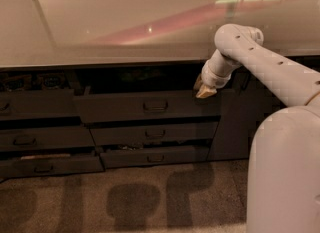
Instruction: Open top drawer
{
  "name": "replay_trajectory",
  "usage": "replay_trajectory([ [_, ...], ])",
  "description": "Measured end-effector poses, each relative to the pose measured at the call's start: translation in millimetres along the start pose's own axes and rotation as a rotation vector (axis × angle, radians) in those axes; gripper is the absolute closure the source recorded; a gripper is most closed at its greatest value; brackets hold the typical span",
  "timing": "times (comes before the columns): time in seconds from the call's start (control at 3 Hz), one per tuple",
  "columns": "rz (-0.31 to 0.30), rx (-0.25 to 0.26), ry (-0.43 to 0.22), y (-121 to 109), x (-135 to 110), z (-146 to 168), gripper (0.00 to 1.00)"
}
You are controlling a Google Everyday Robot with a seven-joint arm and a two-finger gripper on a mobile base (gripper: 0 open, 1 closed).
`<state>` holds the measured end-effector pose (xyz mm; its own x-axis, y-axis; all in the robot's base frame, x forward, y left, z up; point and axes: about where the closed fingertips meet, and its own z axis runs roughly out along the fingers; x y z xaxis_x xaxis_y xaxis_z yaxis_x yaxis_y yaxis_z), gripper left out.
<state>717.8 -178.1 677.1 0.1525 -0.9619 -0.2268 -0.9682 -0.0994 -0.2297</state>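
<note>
The top drawer is the wide dark front in the middle column under the pale countertop, with a small bail handle at its centre. Its front stands out from the cabinet, with a dark gap above it. My gripper, tan-tipped on the end of the white arm, sits at the drawer front's upper right corner, well to the right of the handle. Whether it touches the front is unclear.
Two slimmer drawers lie below the top one. The left column's drawers are partly pulled out, with items showing in the upper one. A plain cabinet door stands right of the gripper. My white base fills the lower right. Carpet lies in front.
</note>
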Motion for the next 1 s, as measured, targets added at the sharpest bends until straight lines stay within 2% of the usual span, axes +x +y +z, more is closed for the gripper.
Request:
replay_trajectory([
  [0.67, -0.010, -0.002, -0.001, 6.9, -1.5, -2.3, 1.00],
  [1.0, -0.022, -0.006, -0.008, 19.9, -2.6, 0.4, 1.00],
])
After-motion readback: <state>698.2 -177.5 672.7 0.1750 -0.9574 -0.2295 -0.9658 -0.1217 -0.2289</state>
